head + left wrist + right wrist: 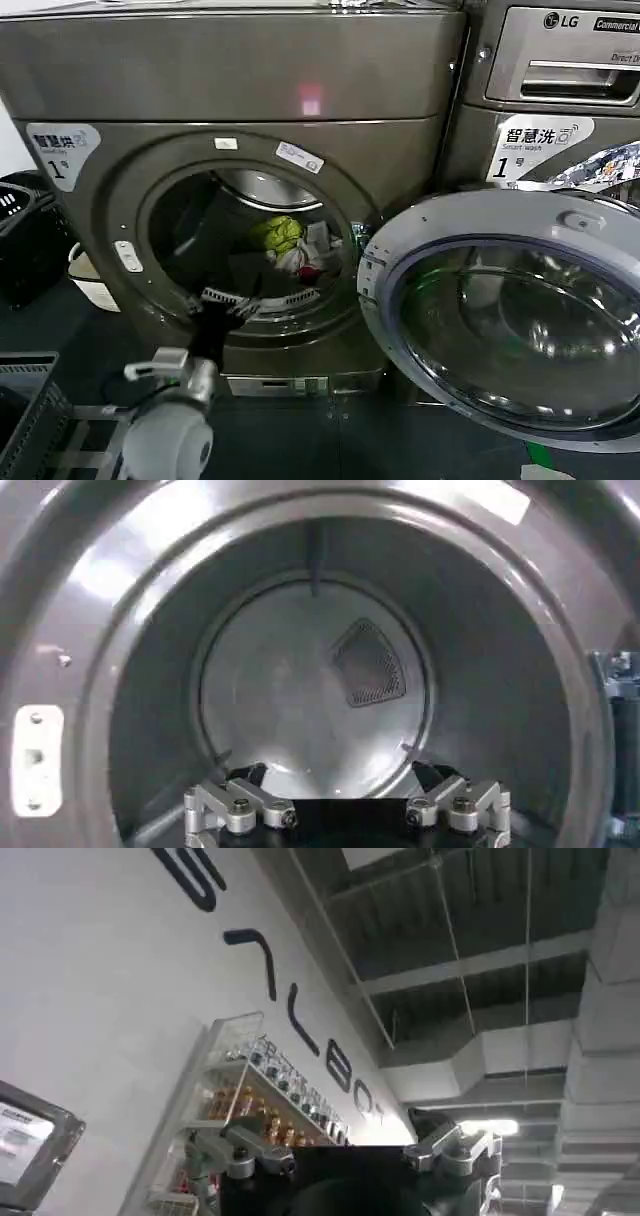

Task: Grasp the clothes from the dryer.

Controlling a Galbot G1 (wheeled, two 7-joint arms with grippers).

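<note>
- The large bronze-grey front-loading dryer (230, 200) with the corner label numbered 1 stands with its round glass-and-chrome door (510, 310) swung fully aside to the robot's right, leaving the porthole clear.
- The clothes (292, 245), a small soft bundle of yellow-green, grey-white and a touch of red fabric, lie inside the drum, low and toward the robot's right side of the opening.
- The left gripper (235, 305) sits at the lower lip of the porthole, just at the white ribbed drum rim (290, 300); its jaws stand spread apart, holding nothing.
- In the left wrist view the gripper (345, 815) faces the bare steel back wall of the drum (310, 690).
- Step in hand, as judged: reach in. Steer the left gripper rightward and deeper toward the bundle, keep the jaws wide, and close only once fabric lies between them.
- Edges: the porthole ring hems the wrist in at the bottom and left; the door hinge (362, 250) lies near the bundle's side. Open room lies above and in the drum's centre.
- The right gripper (345, 1158) is parked, pointing up toward a ceiling; its jaws look spread.
</note>
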